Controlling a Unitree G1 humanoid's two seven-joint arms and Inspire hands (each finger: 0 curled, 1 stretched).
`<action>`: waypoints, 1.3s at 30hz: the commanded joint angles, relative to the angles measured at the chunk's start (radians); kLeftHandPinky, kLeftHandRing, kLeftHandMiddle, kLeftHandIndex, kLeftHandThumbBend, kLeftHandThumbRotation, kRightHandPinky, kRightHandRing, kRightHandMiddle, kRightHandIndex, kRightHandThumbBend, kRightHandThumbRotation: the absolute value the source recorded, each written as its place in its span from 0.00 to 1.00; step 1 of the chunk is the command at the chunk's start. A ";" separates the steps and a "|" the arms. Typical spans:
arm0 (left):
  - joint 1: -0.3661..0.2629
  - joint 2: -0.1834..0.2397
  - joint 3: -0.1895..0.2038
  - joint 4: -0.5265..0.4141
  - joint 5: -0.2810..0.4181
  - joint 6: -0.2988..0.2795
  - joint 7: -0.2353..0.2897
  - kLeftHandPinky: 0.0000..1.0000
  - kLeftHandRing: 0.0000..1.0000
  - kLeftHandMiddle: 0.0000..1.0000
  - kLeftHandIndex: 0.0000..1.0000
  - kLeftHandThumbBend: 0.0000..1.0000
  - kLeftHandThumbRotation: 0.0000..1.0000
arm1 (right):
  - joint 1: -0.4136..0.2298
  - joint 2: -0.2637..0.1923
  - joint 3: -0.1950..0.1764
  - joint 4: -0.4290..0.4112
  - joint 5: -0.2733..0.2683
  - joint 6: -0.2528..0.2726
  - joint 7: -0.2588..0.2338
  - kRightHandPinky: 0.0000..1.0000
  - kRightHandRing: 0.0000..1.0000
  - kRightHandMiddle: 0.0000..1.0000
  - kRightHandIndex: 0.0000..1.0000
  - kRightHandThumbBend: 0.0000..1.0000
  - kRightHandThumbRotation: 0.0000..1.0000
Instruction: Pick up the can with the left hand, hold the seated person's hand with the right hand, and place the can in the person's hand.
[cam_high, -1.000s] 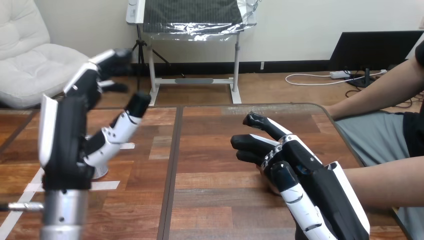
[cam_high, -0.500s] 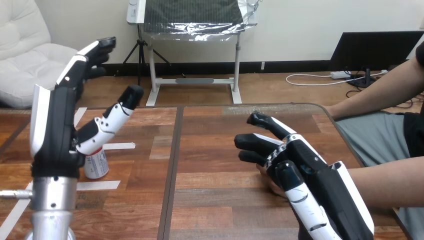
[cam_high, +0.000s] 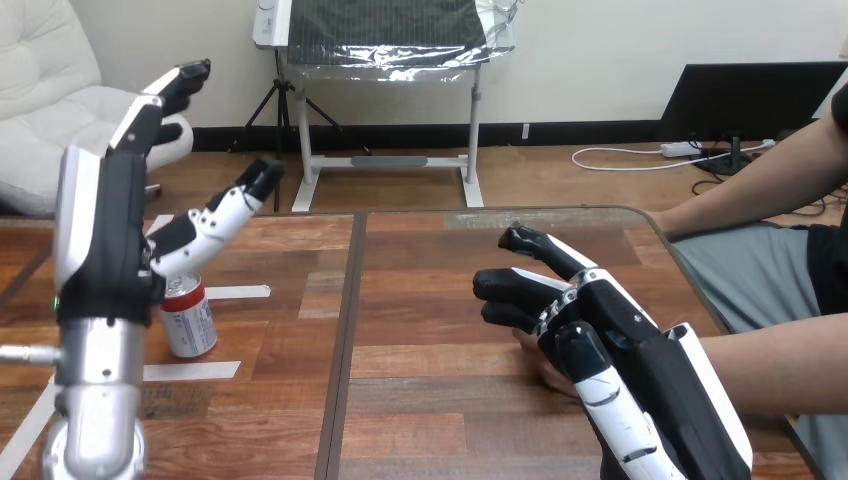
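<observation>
My left hand (cam_high: 100, 240) stands raised, fingers spread wide, holding nothing; the can (cam_high: 189, 318) sits upright on the table (cam_high: 430, 300) just beside it. I judge this the reach step (right hand (cam_high: 620, 350) lies loose-fingered over the person's hand (cam_high: 532, 362)). Next: lower, wrap the can.

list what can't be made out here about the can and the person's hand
- Head view: the red and silver drink can has its left edge hidden behind the black-and-white left robot hand, which is raised in front of it.
- Head view: the person's hand is mostly covered by the black-and-white right robot hand lying over it, so whether that robot hand grips it cannot be told.
</observation>
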 joint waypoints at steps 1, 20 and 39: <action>-0.111 0.052 -0.007 0.045 0.044 0.053 0.013 0.79 0.85 0.86 0.84 0.79 0.55 | -0.031 -0.001 -0.009 -0.042 0.013 0.005 0.003 0.77 0.79 0.75 0.84 0.47 0.67; -0.306 0.152 -0.082 0.328 0.130 0.163 -0.007 0.79 0.91 0.93 0.91 0.78 0.60 | -0.044 0.006 0.000 -0.035 0.008 0.012 0.008 0.76 0.78 0.75 0.83 0.48 0.66; -0.471 0.180 -0.169 0.609 0.168 0.226 0.020 0.79 0.91 0.95 0.94 0.79 0.51 | -0.065 0.006 -0.002 -0.027 -0.004 0.017 0.012 0.77 0.78 0.75 0.82 0.46 0.67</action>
